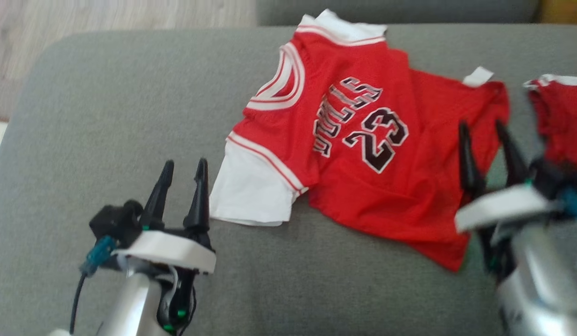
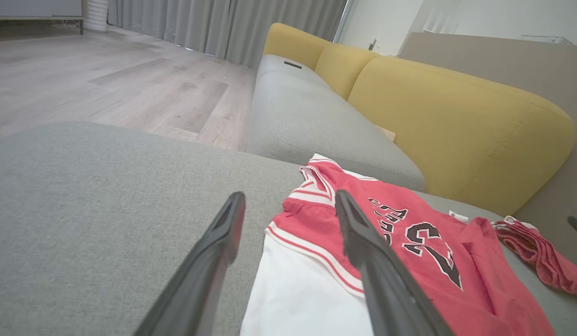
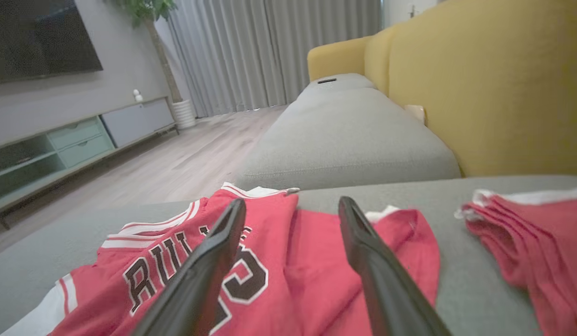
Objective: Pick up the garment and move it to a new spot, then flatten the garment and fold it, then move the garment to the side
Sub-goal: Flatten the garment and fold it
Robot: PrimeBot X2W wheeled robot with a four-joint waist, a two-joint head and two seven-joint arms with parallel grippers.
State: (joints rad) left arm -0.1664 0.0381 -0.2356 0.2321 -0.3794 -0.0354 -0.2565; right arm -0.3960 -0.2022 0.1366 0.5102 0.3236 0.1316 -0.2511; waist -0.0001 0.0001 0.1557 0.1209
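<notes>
Head view shows the left pincer point(image 1: 186, 162) with its two fingers spread, just beside the white sleeve point(image 1: 249, 191) of the red jersey point(image 1: 363, 186). The right pincer point(image 1: 482, 124), also spread, is over the jersey's right edge and maybe touching it, but that part is blurry. The jersey lies a bit crumpled on the grey sofa cushion point(image 1: 106, 116), number 23 facing up, near a second red cloth point(image 1: 561, 121).
</notes>
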